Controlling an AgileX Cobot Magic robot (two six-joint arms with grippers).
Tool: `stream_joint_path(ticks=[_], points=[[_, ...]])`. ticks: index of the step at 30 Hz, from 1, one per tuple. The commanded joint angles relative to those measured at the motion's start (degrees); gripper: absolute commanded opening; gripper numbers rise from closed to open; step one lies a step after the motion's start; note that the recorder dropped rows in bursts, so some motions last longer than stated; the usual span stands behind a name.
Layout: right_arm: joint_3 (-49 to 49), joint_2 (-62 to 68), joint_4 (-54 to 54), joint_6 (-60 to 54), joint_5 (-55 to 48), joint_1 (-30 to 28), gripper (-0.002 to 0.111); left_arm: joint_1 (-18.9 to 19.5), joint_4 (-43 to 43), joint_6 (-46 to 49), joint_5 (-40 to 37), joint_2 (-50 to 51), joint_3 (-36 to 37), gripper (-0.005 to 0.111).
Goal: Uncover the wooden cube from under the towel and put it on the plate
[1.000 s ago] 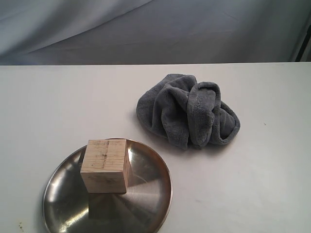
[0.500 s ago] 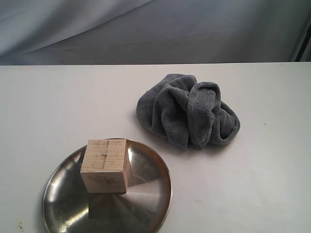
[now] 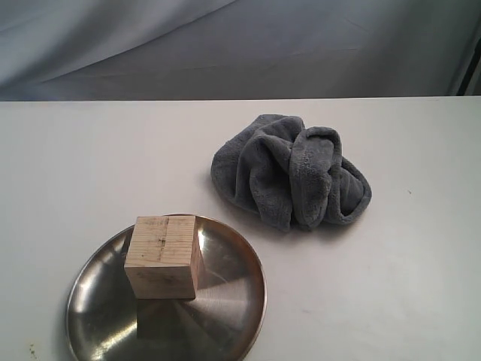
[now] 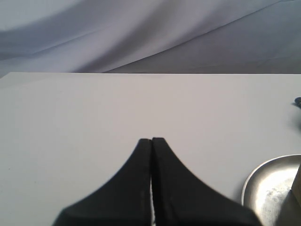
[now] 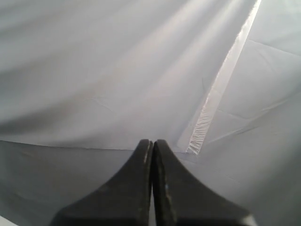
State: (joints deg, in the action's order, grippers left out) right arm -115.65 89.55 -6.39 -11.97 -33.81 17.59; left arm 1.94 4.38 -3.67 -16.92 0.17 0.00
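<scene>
The wooden cube (image 3: 164,256) stands upright on the steel plate (image 3: 233,289) near the table's front left. Crumpled into thick folds, the grey-blue towel (image 3: 293,171) lies on the table behind and to the right of the plate, apart from it. Neither gripper shows in the exterior view. My left gripper (image 4: 151,140) is shut with nothing in it, above bare white table; the plate's rim (image 4: 268,181) shows at that view's edge. My right gripper (image 5: 152,141) is shut and empty, facing the grey backdrop cloth.
A white table (image 3: 90,165) carries everything. A grey fabric backdrop (image 3: 240,45) hangs behind its far edge. A dark post (image 3: 472,71) stands at the back right corner.
</scene>
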Motion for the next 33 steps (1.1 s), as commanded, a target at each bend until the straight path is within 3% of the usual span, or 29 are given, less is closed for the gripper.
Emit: stream_joint_path(ticks=[1,9,15,21,25,27,33], points=[[-0.2,-0.6,1.5,0.3,-0.3,-0.4,0.0,-0.3,-0.3,-0.2,0.6,-0.2,0.0,0.001],[-0.2,-4.1,-1.3,0.3,-9.6,-0.4,0.0,-0.3,-0.3,-0.2,0.6,-0.2,0.0,0.001],[2.1,-10.6,-7.0,0.8,-6.0,-0.4,0.0,-0.3,-0.3,-0.2,0.6,-0.2,0.0,0.001],[21.1,-20.7,-20.7,12.8,15.5,-1.8,0.0,-0.3,-0.3,-0.2,0.6,-0.2,0.0,0.001],[39.5,-28.1,-21.5,21.9,26.2,-9.8,0.0,-0.3,-0.3,-0.2,0.6,-0.2,0.0,0.001],[48.1,-32.0,-21.2,25.2,28.3,-12.7,0.0,-0.3,-0.3,-0.2,0.6,-0.2,0.0,0.001],[70.7,-44.7,-21.2,27.2,29.7,-14.6,0.0,-0.3,-0.3,-0.2,0.6,-0.2,0.0,0.001]])
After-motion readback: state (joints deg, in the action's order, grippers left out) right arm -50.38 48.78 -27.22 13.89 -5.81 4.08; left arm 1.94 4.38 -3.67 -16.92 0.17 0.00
